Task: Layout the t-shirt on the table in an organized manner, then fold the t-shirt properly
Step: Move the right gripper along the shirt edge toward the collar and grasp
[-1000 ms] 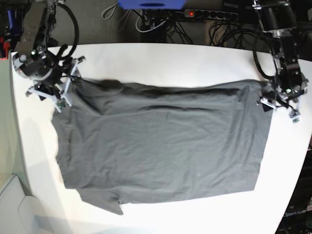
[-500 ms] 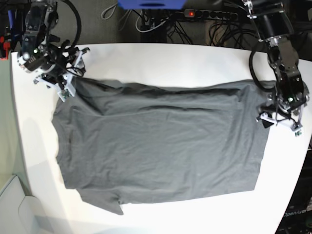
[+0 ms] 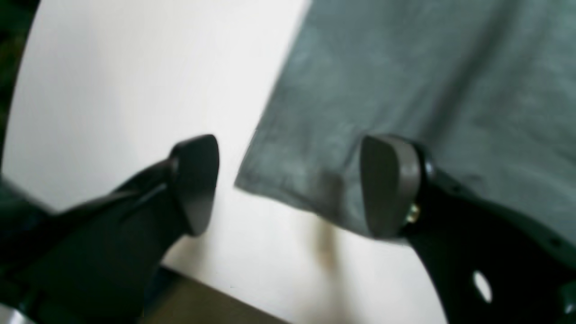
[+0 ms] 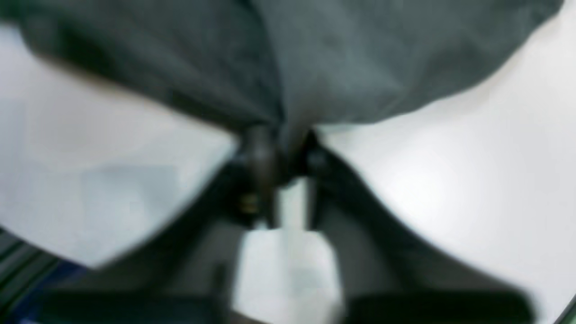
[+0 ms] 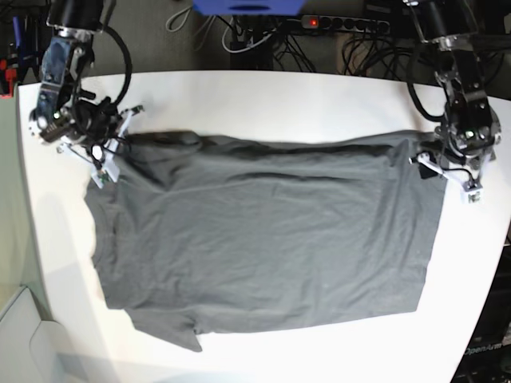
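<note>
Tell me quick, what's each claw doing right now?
Left claw: open, straddling the t-shirt corner.
Right claw: closed on the t-shirt.

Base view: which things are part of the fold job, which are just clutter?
In the job:
- t-shirt, spread on the table
- right gripper, shut on the shirt's corner
- left gripper, open at the opposite corner

Lying about:
- power strip behind the table
- cables
- blue box

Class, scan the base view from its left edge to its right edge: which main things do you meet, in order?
Right tool → t-shirt → left tool, all on the white table.
</note>
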Controlling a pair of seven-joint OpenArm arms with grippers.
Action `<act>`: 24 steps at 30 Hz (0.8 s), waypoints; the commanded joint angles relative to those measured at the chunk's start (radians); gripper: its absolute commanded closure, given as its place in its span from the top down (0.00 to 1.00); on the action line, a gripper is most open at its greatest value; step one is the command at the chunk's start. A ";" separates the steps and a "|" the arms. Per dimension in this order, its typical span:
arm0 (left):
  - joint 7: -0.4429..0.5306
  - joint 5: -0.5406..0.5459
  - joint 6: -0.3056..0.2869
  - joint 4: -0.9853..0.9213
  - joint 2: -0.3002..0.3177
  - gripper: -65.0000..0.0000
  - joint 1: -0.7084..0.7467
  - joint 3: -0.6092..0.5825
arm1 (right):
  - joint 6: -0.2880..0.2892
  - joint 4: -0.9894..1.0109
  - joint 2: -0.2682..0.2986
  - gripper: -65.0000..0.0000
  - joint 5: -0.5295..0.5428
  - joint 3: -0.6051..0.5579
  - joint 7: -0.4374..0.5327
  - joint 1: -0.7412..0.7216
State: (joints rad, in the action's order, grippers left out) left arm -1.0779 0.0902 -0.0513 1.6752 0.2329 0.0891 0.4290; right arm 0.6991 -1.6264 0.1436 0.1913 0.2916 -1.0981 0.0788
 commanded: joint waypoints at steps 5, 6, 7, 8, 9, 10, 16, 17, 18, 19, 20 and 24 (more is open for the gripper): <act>0.008 -0.013 -0.037 0.018 0.009 0.52 0.022 0.006 | -0.001 -0.120 0.037 0.00 0.007 -0.002 -0.001 -0.087; 0.008 -0.008 -0.037 0.023 0.009 0.47 0.028 0.014 | -0.001 -0.153 0.037 0.00 0.007 -0.015 -0.003 -0.110; 0.008 -0.007 -0.042 0.033 0.009 0.41 0.036 0.026 | -0.001 -0.182 0.041 0.00 0.007 -0.035 -0.017 -0.144; 0.008 -0.005 -0.042 0.042 0.003 0.36 0.041 0.040 | -0.001 -0.196 0.041 0.00 0.007 -0.052 -0.041 -0.182; 0.008 -0.007 -0.043 0.050 -0.010 0.31 0.044 0.052 | -0.001 -0.197 0.041 0.00 0.007 -0.065 -0.073 -0.218; 0.008 -0.013 -0.045 0.062 -0.020 0.25 0.047 0.066 | -0.001 -0.193 0.040 0.00 0.007 -0.085 -0.107 -0.264; 0.008 -0.014 -0.045 0.121 -0.046 0.00 0.073 0.093 | -0.001 -0.045 0.037 0.00 0.006 -0.308 -0.169 -0.431; 0.008 -0.014 -0.045 0.124 -0.046 0.00 0.077 0.093 | -0.001 0.013 0.040 0.00 0.006 -0.354 -0.165 -0.452; 0.008 -0.013 -0.045 0.125 -0.046 0.01 0.084 0.093 | -0.001 0.068 0.041 0.02 0.006 -0.389 -0.165 -0.468; 0.008 -0.008 -0.045 0.125 -0.046 0.02 0.091 0.093 | -0.001 0.110 0.044 0.04 0.006 -0.409 -0.165 -0.478; 0.008 -0.007 -0.045 0.125 -0.046 0.02 0.097 0.093 | -0.001 0.145 0.052 0.08 0.006 -0.427 -0.164 -0.483; 0.015 -0.005 -0.045 0.125 -0.048 0.02 0.130 0.093 | -0.001 0.177 0.060 0.31 0.007 -0.467 -0.162 -0.485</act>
State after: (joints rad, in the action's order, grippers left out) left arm -1.0782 0.0856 -0.0990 1.7821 0.1738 0.2230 0.5201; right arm 0.6991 -1.4292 0.2020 0.1902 -0.1761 -1.2747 -0.3733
